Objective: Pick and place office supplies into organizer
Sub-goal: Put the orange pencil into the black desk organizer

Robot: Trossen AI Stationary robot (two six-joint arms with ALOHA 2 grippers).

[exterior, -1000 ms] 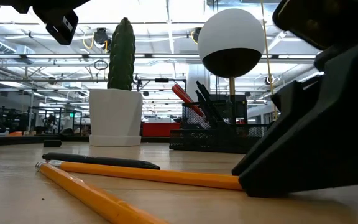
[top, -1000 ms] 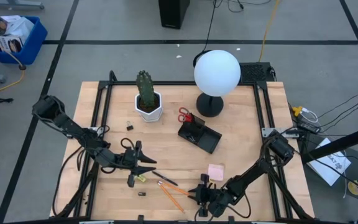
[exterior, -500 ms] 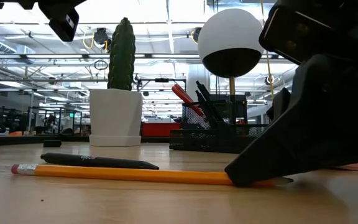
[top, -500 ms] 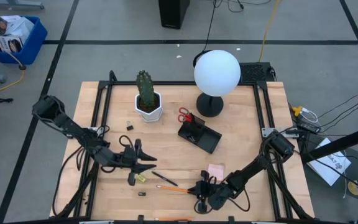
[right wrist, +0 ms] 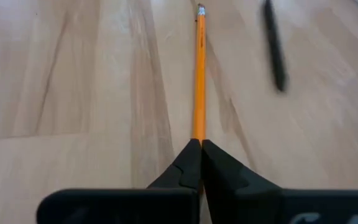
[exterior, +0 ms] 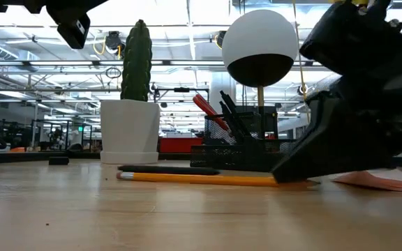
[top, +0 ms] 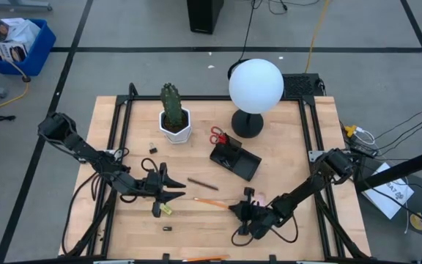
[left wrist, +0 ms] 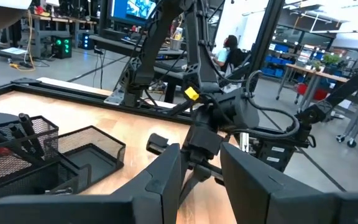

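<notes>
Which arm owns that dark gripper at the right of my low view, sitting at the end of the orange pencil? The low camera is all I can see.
Observer: That is the right gripper. From above, its arm reaches in from the table's right side.
Operator: Does it actually have the pencil?
Observer: Yes. The right wrist view shows its fingers shut on one end of the orange wooden pencil, with the eraser end pointing away.
Operator: Where is the left arm?
Observer: From above, the left gripper is open and empty, left of the pencil, with a small yellow piece just beside it.
</notes>
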